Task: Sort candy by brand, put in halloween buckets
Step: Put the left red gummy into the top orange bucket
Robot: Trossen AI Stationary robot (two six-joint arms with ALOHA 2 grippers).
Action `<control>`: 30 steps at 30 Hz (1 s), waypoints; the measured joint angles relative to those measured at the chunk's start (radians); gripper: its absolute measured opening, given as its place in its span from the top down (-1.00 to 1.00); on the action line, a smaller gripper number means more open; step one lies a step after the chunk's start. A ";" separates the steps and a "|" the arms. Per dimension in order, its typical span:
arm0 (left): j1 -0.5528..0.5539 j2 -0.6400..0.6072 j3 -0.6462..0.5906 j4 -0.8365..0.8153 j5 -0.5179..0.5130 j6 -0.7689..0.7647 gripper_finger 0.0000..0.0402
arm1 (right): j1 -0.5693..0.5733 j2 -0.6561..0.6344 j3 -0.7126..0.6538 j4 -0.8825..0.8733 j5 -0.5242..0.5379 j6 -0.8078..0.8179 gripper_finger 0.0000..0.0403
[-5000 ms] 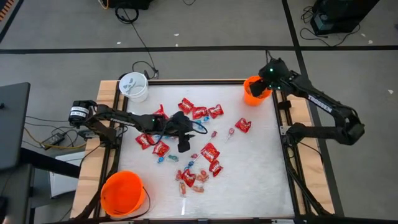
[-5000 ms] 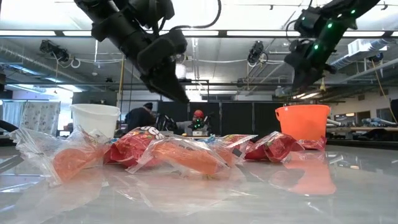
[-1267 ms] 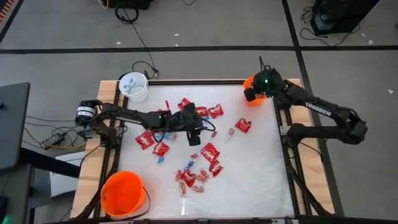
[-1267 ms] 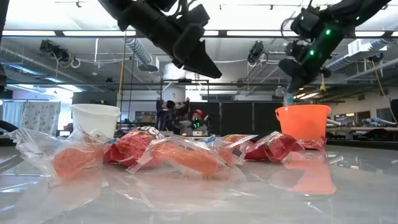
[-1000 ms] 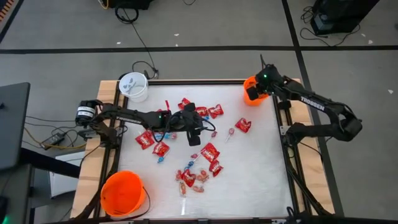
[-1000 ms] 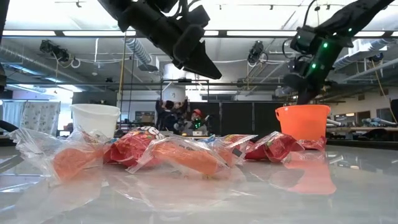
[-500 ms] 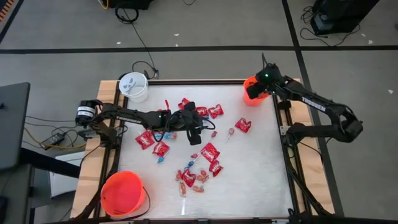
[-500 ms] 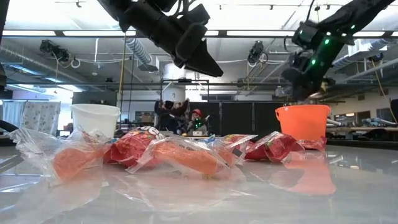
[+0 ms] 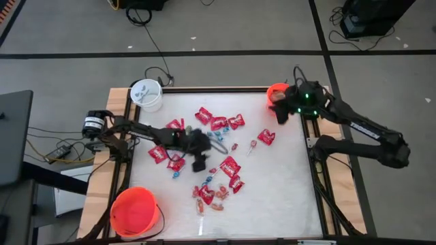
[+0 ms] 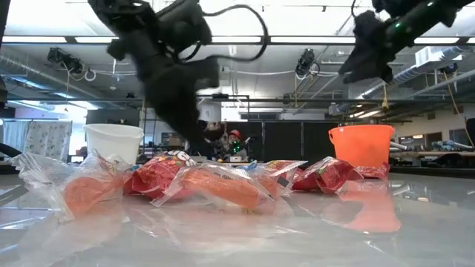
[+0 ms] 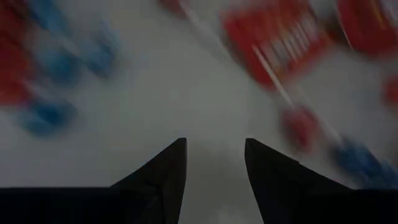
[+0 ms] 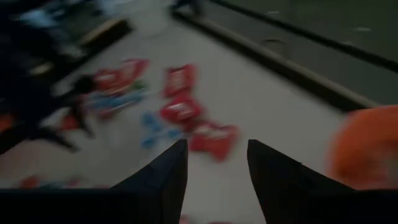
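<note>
Most of the sorting looks still to be done. The bulk of the candy remains scattered over the middle of the pale counter (image 9: 279, 184): several red square packets (image 9: 221, 123) toward the far side, more red packets (image 9: 229, 165) nearer the centre, small blue-wrapped pieces (image 9: 178, 173) beside them, and a lollipop on a white stick (image 9: 252, 146) lying apart toward the right.

Three pails stand at the counter's edges. The white round plastic bucket (image 9: 146, 94) sits at the far left corner, with something pale inside that cannot be made out. The small orange bucket (image 9: 276, 97) stands at the far right corner, and the larger orange bucket (image 9: 135, 211) at the near left corner; the contents of both are not readable from above.

The left gripper (image 9: 198, 162) hangs low over the candy in the middle of the counter. In its wrist view its fingers (image 11: 163, 174) stand apart with bare counter between them, holding nothing. The right gripper (image 9: 281, 112) is just beside the small orange bucket, on its counter side; its fingers (image 12: 166, 168) are also parted and empty, looking back across the scattered sweets.

Judging by the spread still lying loose, only a small share has been binned, and red, blue and stick sweets all still need collecting.
</note>
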 joint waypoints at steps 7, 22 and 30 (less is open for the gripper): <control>-0.199 0.000 -0.005 -0.100 0.091 -0.020 0.18 | 0.286 -0.053 -0.084 0.079 0.170 0.110 0.14; -0.431 0.026 -0.005 -0.014 0.015 0.118 0.20 | 0.464 0.020 -0.142 0.301 0.281 0.155 0.14; -0.431 0.035 -0.002 -0.060 0.087 0.025 0.20 | 0.490 0.026 -0.143 0.303 0.281 0.164 0.14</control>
